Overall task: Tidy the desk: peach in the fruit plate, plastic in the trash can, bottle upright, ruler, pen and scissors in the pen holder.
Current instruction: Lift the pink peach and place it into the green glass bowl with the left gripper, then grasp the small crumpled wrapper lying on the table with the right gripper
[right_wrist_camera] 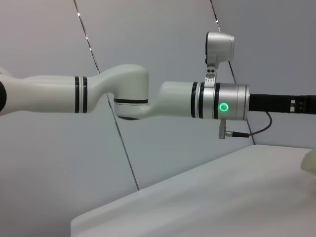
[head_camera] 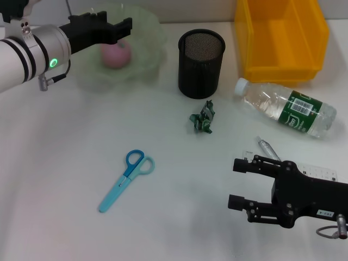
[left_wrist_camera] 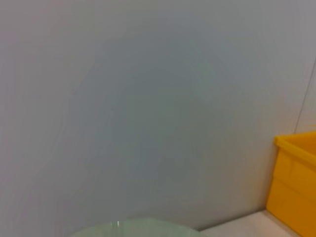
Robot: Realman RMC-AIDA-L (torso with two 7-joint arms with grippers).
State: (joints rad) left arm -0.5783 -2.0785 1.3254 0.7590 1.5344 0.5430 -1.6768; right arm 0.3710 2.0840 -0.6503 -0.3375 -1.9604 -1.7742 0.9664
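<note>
- Peach [head_camera: 116, 55] sits in the fruit plate [head_camera: 145, 32], just under the left pincer [head_camera: 123, 27]; whether that pincer is open, cannot tell.
- Right pincer [head_camera: 239, 184] open, empty; pen [head_camera: 267, 148] and ruler [head_camera: 321, 172] just beyond it, bottle [head_camera: 286, 108] lying farther off.
- Scissors [head_camera: 126, 173], wrapper [head_camera: 203, 118] not yet moved; pen holder [head_camera: 201, 63] looks empty.

a plain white table [head_camera: 49, 206] lies under both grippers. its widest bare stretch runs between the left gripper [head_camera: 128, 24] and the right gripper [head_camera: 234, 183], and spreads on out to the side, below the left gripper and well apart from the right one. the surface is matt and unmarked. past the table's far edge, beyond the left gripper, stands a flat grey wall [left_wrist_camera: 148, 98]. thin dark seams [right_wrist_camera: 124, 148] cross that wall at a slant, one of them reaching down to the table's edge.
</note>
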